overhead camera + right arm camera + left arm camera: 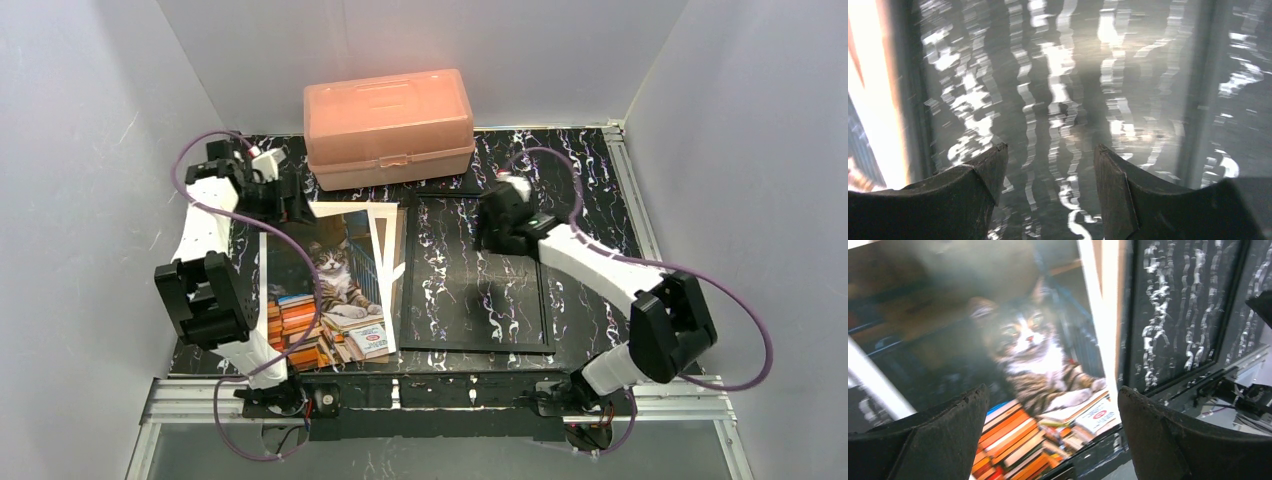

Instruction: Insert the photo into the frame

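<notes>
The photo (330, 290) lies face up left of centre in the top view, the cat and the stacked books readable. It rests on pale sheets (388, 228) that show along its right edge. Just beside them to the right lies the frame (460, 300), flat, with the marbled pattern showing through its pane. The print is not yet in it.

My left gripper (288, 204) hangs over the photo's upper left corner with its fingers spread and nothing between them. I judge it is placed to take that far edge. My right gripper (490, 236) hovers low over the upper part of the frame, also parted and empty, probably to steady the frame.

The peach box (390, 125) sits at the top centre, clear of both. The table (585, 180) is glossy black with white veining, so the thin black frame is hard to pick out. Plain pale walls (90, 150) close in the left, back and right sides.
</notes>
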Action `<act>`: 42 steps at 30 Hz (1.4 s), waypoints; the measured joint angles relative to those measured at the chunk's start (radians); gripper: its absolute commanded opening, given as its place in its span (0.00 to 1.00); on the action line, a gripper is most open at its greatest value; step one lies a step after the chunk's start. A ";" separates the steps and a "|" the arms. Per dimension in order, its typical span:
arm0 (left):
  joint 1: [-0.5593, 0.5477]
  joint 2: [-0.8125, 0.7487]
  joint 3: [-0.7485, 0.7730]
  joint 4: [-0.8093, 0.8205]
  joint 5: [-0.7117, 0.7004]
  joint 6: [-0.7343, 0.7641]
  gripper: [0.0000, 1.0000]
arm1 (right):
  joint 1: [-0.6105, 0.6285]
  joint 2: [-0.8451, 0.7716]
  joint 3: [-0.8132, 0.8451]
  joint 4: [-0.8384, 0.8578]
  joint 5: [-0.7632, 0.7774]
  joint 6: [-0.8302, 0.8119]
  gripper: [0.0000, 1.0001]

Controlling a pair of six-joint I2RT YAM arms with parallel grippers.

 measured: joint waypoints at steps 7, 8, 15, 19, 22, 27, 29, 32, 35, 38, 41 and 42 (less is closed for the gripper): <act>0.166 0.095 0.059 -0.122 -0.069 0.177 0.98 | 0.388 0.266 0.302 0.043 0.010 0.025 0.64; 0.183 0.103 0.064 -0.137 -0.074 0.192 0.98 | 0.424 0.319 0.355 0.059 0.002 0.024 0.63; 0.302 0.158 0.105 -0.201 -0.133 0.282 0.95 | 0.504 0.571 0.510 0.149 -0.089 0.018 0.62; 0.314 0.161 0.075 -0.193 -0.174 0.328 0.95 | 0.495 0.647 0.511 0.159 -0.093 0.018 0.62; 0.314 0.161 0.031 -0.178 -0.201 0.356 0.94 | 0.483 0.665 0.511 0.167 -0.090 0.023 0.63; 0.312 0.161 -0.023 -0.152 -0.240 0.398 0.94 | 0.449 0.647 0.457 0.238 -0.087 0.050 0.64; 0.312 0.161 -0.045 -0.134 -0.253 0.414 0.93 | 0.430 0.617 0.408 0.259 -0.089 0.068 0.64; 0.312 0.161 -0.083 -0.106 -0.273 0.430 0.92 | 0.408 0.584 0.349 0.283 -0.087 0.084 0.64; 0.312 0.161 -0.121 -0.067 -0.293 0.443 0.92 | 0.395 0.560 0.316 0.286 -0.083 0.094 0.65; 0.309 0.161 -0.151 -0.030 -0.312 0.449 0.92 | 0.391 0.555 0.310 0.287 -0.080 0.103 0.67; 0.308 0.161 -0.173 0.005 -0.322 0.449 0.89 | 0.391 0.555 0.310 0.290 -0.081 0.115 0.67; 0.307 0.161 -0.181 0.021 -0.326 0.448 0.87 | 0.391 0.555 0.310 0.290 -0.083 0.119 0.67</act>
